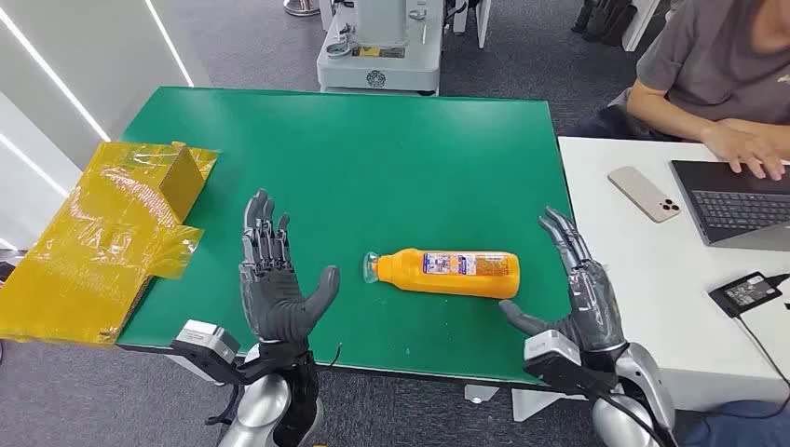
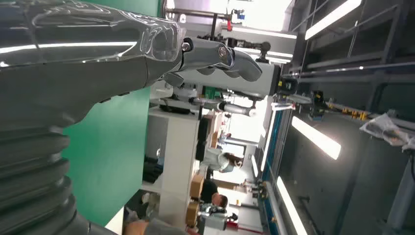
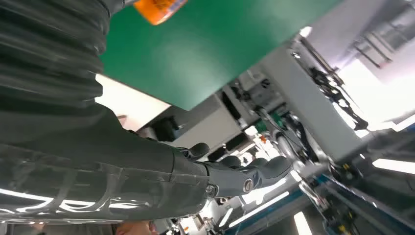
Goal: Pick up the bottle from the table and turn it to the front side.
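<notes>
An orange bottle (image 1: 449,271) lies on its side on the green table (image 1: 354,158), its clear cap end toward my left hand and its label facing up. My left hand (image 1: 275,279) hovers open to the bottle's left, fingers spread, palm turned toward it, a short gap away. On the other side my right hand (image 1: 578,284) stands open at the table's right edge, thumb reaching toward the bottle's base without touching. The bottle's base (image 3: 159,7) shows in the right wrist view beside my right hand (image 3: 147,171). My left hand (image 2: 98,54) holds nothing.
Yellow plastic wrapping with a box (image 1: 116,228) hangs over the table's left edge. A white desk (image 1: 643,270) adjoins on the right with a phone (image 1: 644,194), a laptop (image 1: 736,200) and a person typing (image 1: 727,84). A grey machine base (image 1: 377,51) stands behind the table.
</notes>
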